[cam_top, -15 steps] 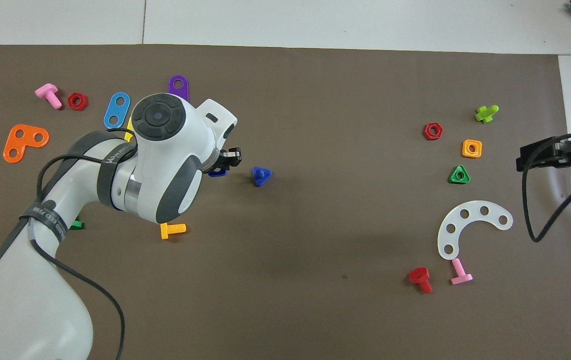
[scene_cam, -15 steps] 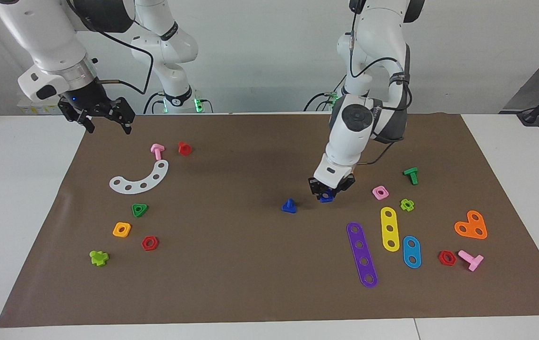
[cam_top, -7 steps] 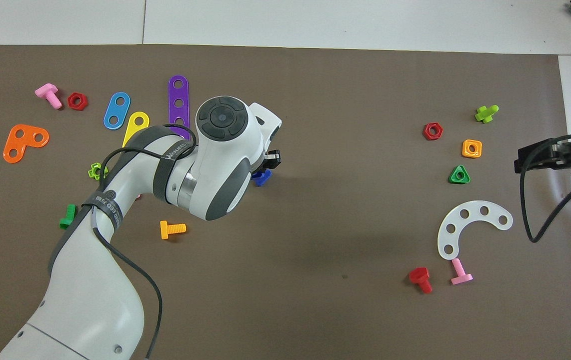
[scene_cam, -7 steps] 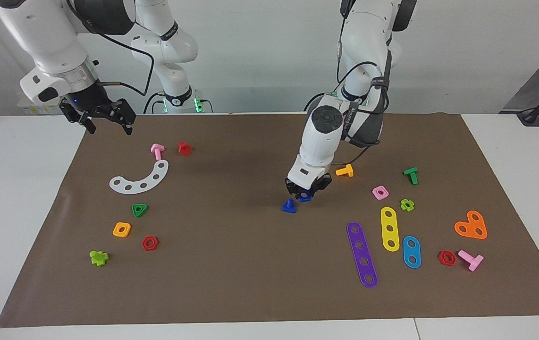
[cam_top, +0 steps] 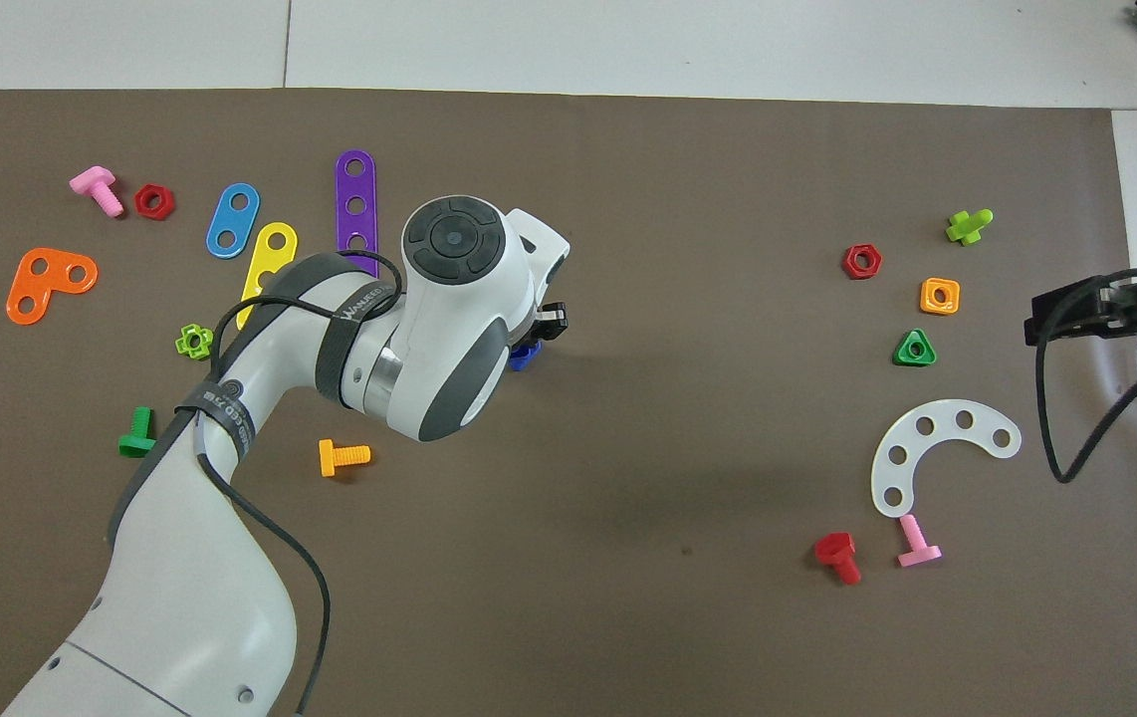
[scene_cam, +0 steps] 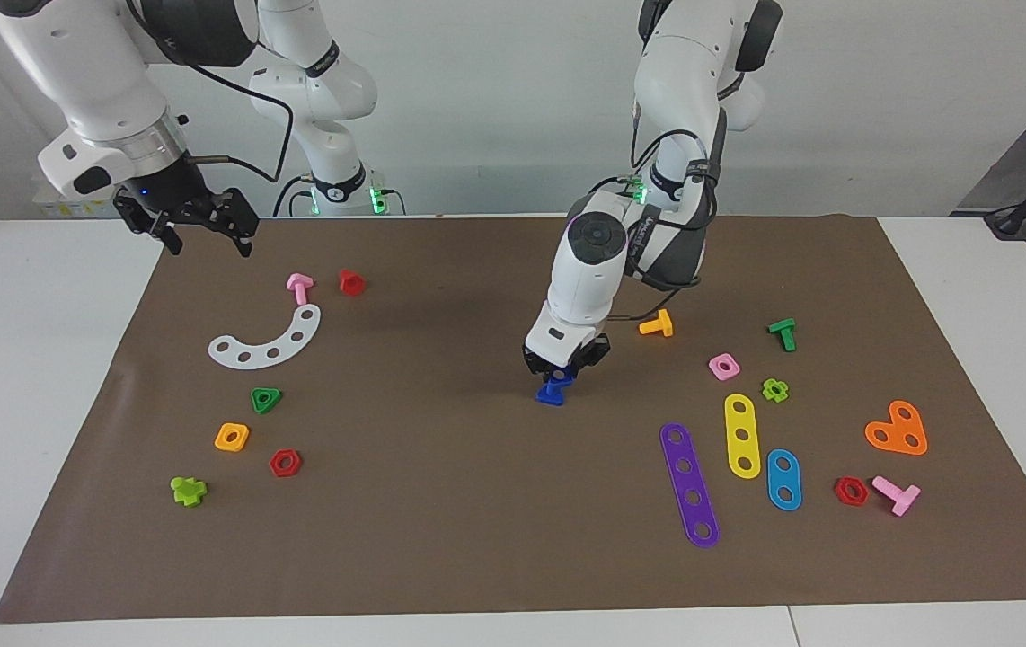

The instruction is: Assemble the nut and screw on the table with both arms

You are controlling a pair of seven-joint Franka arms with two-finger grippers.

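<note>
Midway through the job, the left end effector [scene_cam: 558,370] hangs low over the middle of the table [scene_cam: 441,557], its fingers pinched narrow on the nut [scene_cam: 560,380]. The dark-blue piece sits directly above the screw [scene_cam: 550,398]. The screw rests on the brown sheet head down, with its stem pointing up toward the nut.

In the facing view the two blue parts look to be touching or just apart. Whether the stem has entered the hole cannot be told. From overhead the left arm's wrist covers nearly all of both, and only a sliver of blue shows at its edge.

By the facing view's clock, taken from the screw, an orange bolt [scene_cam: 657,324] lies near at two o'clock. A pink square nut [scene_cam: 724,366] lies farther out at about three.

The right end effector [scene_cam: 206,235] waits well apart at ten o'clock. It hovers over the sheet's edge at the right arm's end of the table, spread wide and holding nothing.

As things lie, the pick-up and the carry appear done: the nut is in the grip and lined up over its partner. What seems left is seating the nut on the stem, turning it down and releasing it. The screw has nothing bracing it, so a steadying hold by the right arm also looks outstanding if both arms are to share the work.
</note>
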